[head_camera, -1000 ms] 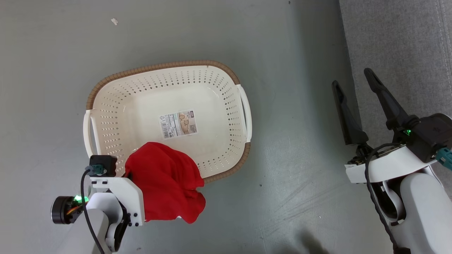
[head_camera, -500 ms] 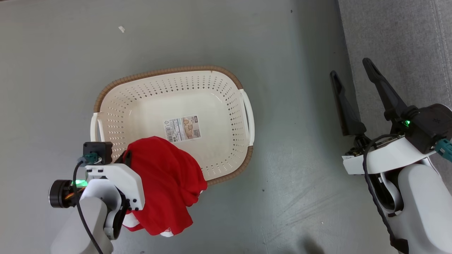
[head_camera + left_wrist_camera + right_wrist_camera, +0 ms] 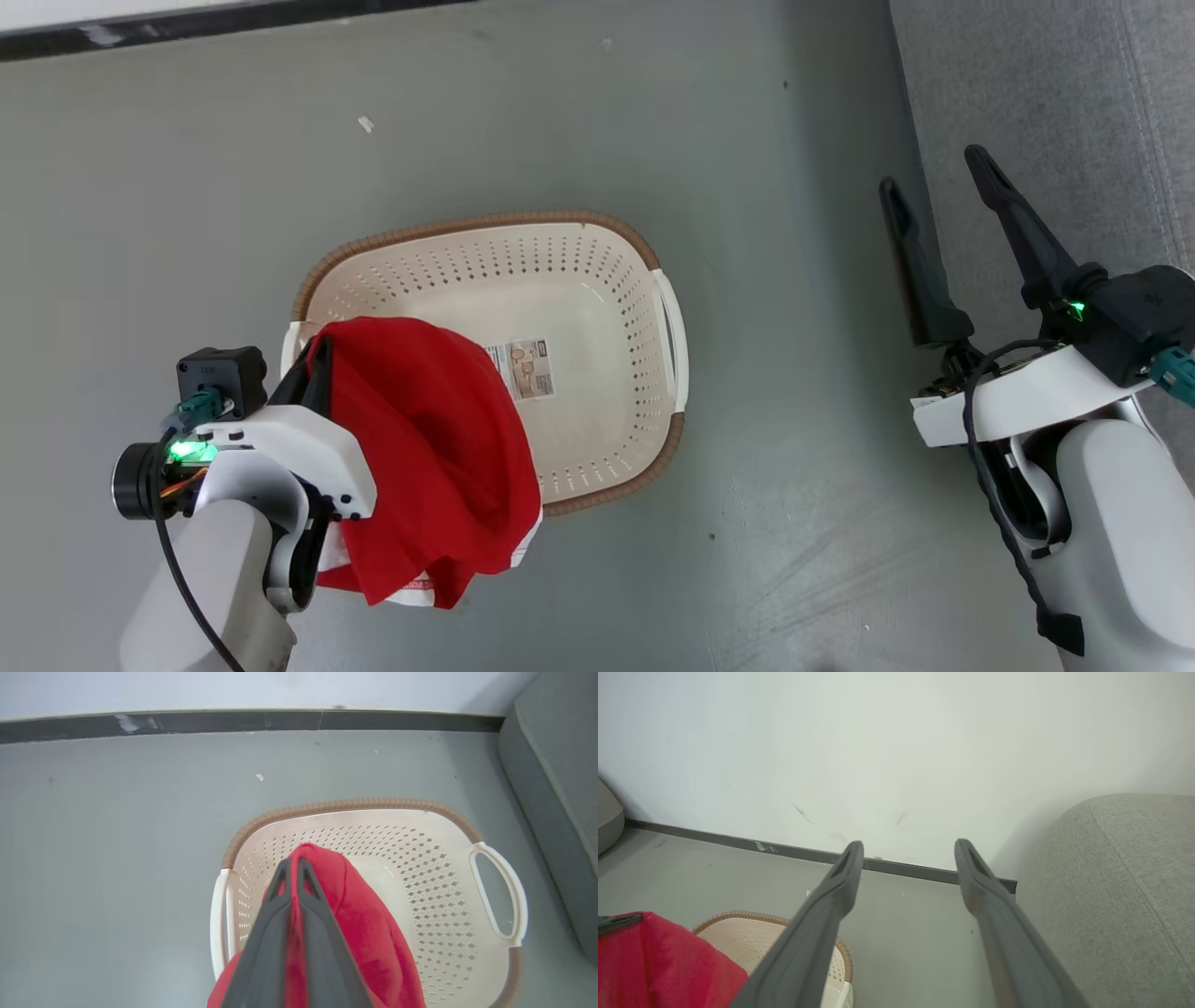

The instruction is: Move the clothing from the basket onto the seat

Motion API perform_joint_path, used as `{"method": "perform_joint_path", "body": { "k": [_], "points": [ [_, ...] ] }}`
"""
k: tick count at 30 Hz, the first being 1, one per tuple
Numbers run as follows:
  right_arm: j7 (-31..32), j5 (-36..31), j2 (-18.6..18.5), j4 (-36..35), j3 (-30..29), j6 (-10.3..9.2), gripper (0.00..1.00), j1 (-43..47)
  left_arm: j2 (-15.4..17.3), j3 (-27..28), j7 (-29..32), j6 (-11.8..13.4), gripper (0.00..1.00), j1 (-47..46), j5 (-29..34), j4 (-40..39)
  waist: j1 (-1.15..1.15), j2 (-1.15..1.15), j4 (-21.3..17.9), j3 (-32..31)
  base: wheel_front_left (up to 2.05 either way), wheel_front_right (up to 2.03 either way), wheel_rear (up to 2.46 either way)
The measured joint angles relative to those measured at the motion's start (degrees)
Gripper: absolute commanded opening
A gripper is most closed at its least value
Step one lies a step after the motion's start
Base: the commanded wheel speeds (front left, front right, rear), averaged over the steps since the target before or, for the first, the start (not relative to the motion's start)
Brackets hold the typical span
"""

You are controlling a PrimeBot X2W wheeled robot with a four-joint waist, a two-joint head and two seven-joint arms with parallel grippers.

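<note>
Spotter: Cloth first. Clothing [image 3: 429, 448] is soft and red, bunched into loose folds, with a white hem at its lowest corner. Basket [image 3: 560, 257] is rounded-rectangular cream plastic. Its walls are pierced with rows of small holes. It has a brown braided-look rim, white loop handles and a label sticker [image 3: 527, 367] on the bottom.

Recorder: Seat?

Spotter: Seat [image 3: 1055, 112] is grey woven upholstery with a rounded edge and a stitched seam. It stands to the basket's right, apart from it, on smooth grey floor [image 3: 187, 187].

Recorder: Arm poses?

Spotter: Left forearm rises from the lower left of the head view, wrist by the basket's near-left corner, fingers slanting forward. Right arm sits at lower right, fingers pointing forward, one seen against the floor and the other against the seat's edge.

Recorder: Grippers?

Spotter: Left gripper [image 3: 292, 864] is pinched together on the clothing, red cloth squeezed between both fingers. The garment hangs from it across the basket's near-left rim, its lower end outside, over the floor. Contact with the rim is unclear. Right gripper [image 3: 932, 171] is spread wide, holding nothing.
</note>
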Motion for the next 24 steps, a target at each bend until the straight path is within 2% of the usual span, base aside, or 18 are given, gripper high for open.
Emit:
{"method": "perform_joint_path", "body": {
  "k": [15,24],
  "points": [
    [0.0,0.0,-1.1,2.8,-0.6,0.00,1.00,0.2,-1.0,1.1,-5.9,0.4,0.00,4.8,-0.8,-5.2,0.00,0.00,2.4,-7.3,0.00,0.00,0.00],
    [0.0,0.0,-1.9,4.5,-0.8,0.00,1.00,3.6,-1.4,1.1,-7.8,0.4,0.00,8.6,-1.4,-7.9,0.00,0.00,4.1,-13.1,0.00,0.00,0.00]
  ]
}}
